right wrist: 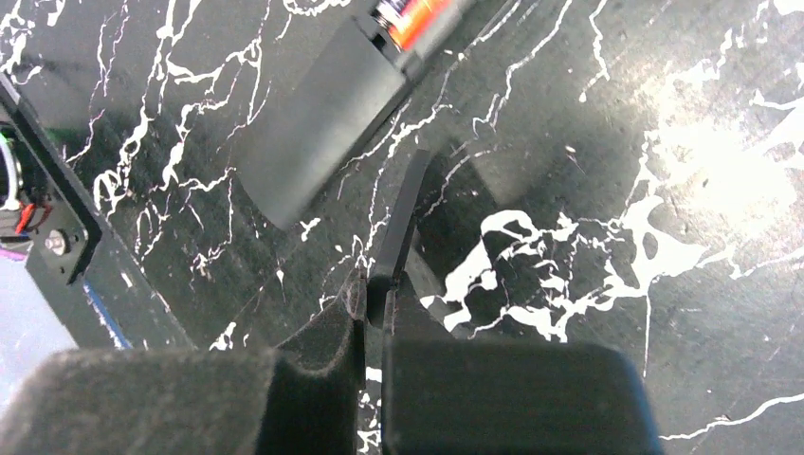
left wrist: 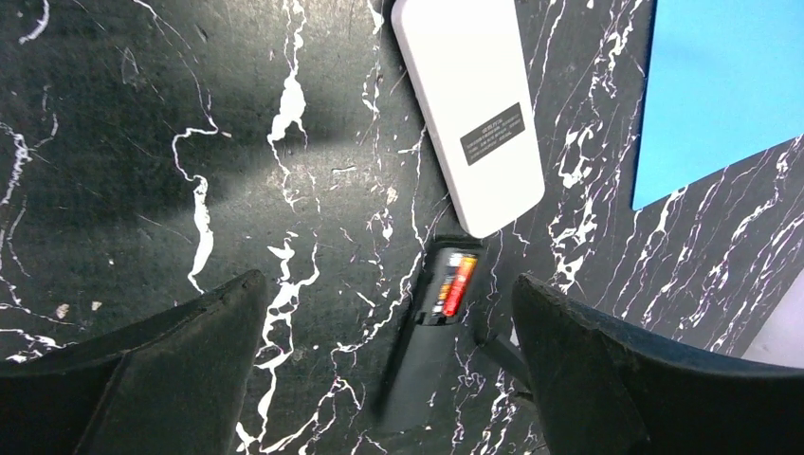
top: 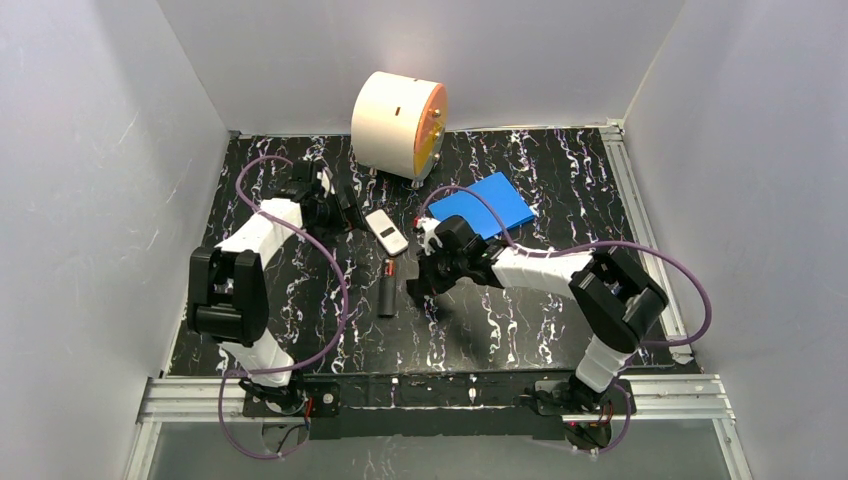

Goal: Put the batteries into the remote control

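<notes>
The black remote (top: 386,292) lies face down mid-table. Its open compartment at the far end holds the batteries (left wrist: 453,282), an orange-red one (left wrist: 463,282) beside a dark one; they also show in the right wrist view (right wrist: 417,17). A white remote (top: 386,232) lies just beyond it. My right gripper (top: 418,282) is just right of the black remote (right wrist: 322,123), shut on a thin black cover plate (right wrist: 400,223) held just above the table. My left gripper (left wrist: 387,282) is open and empty, above the table near the white remote (left wrist: 469,114).
A cream cylinder with an orange face (top: 398,124) stands at the back centre. A flat blue pad (top: 483,205) lies behind my right gripper and shows in the left wrist view (left wrist: 721,85). White walls enclose the table on three sides.
</notes>
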